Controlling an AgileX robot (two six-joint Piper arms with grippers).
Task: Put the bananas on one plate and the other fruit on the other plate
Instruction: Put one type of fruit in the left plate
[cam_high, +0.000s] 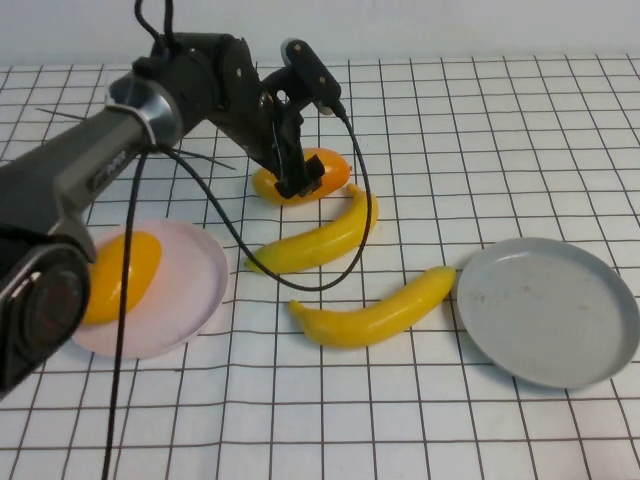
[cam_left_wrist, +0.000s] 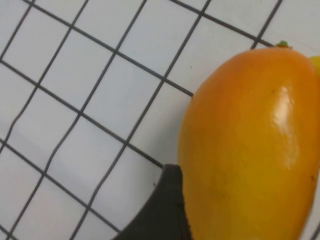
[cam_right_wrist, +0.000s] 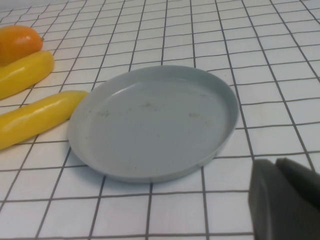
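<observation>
Done: one mango (cam_high: 118, 275) lies on the pink plate (cam_high: 190, 300), near the surface's left edge.
Left gripper (cam_high: 297, 186): down on the second mango (cam_high: 322, 172) toward the far edge — jaws around it, grip uncertain.
Left to do: both bananas (cam_high: 318, 240) (cam_high: 375, 312) mid-surface; grey plate (cam_high: 555, 310) empty, right edge.
Right gripper (cam_right_wrist: 285, 200): parked beside the grey plate — jaws shut.

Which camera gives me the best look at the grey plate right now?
The right wrist view: the grey plate fills the picture, whole rim visible, nothing on it, the right gripper beside it. The high view shows it whole but smaller, at the table's right. The left wrist view misses it, showing the left gripper at a mango.
</observation>
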